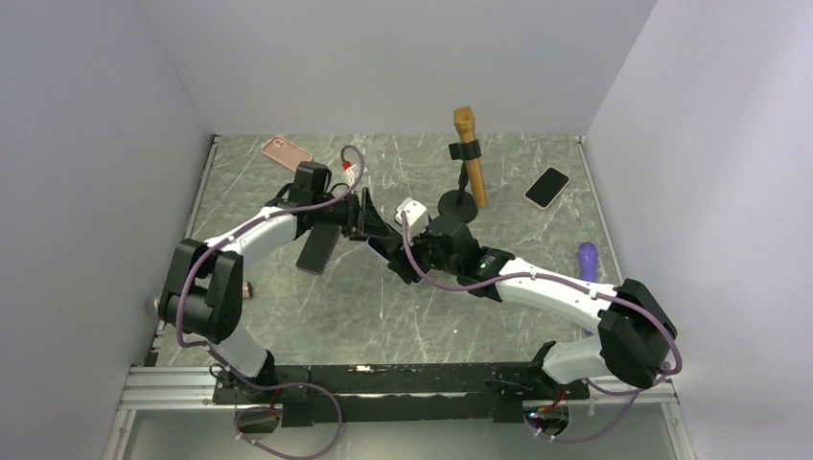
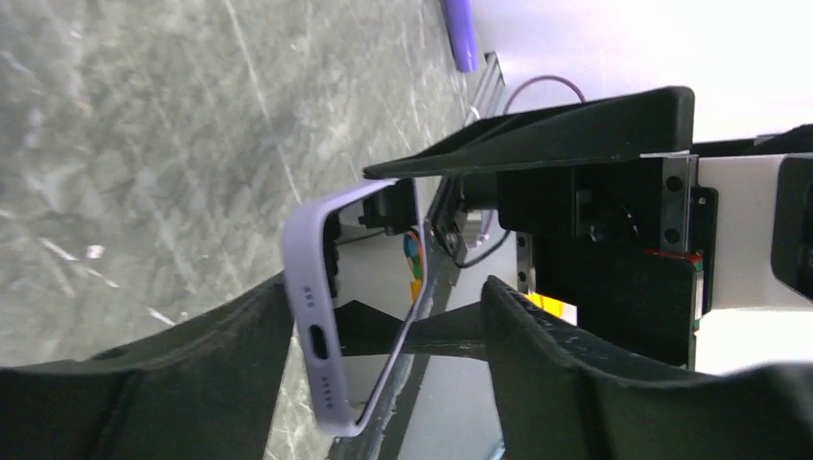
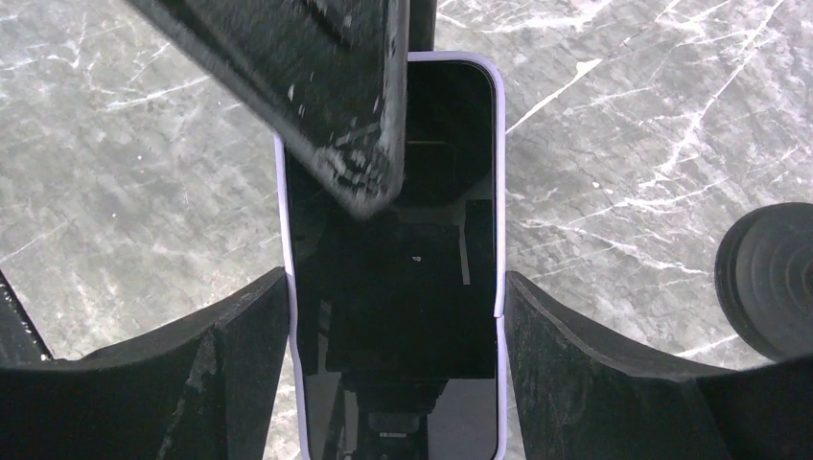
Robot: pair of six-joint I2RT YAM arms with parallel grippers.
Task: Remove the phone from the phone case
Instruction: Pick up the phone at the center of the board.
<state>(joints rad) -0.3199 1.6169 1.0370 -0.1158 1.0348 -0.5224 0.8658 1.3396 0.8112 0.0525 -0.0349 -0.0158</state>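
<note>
The phone point(image 3: 393, 287), black screen facing up, sits in a lilac phone case point(image 3: 499, 192) held above the table. My right gripper point(image 3: 395, 355) is shut on the case's two long edges, near the middle of the table point(image 1: 403, 259). The case's port end point(image 2: 312, 316) stands between the fingers of my left gripper point(image 2: 383, 287), which is open. One left finger point(image 2: 220, 364) touches the case's back. The other finger point(image 2: 575, 383) stands a gap off the screen side and reaches over the screen in the right wrist view point(image 3: 336, 96). In the top view the arms hide most of the phone.
A gold microphone point(image 1: 469, 153) on a round black stand point(image 3: 767, 278) rises just behind the grippers. A pink case point(image 1: 286, 151) lies back left, another phone point(image 1: 546, 187) back right, a purple object point(image 1: 587, 257) at the right edge, and a dark flat slab point(image 1: 319, 249) under the left arm.
</note>
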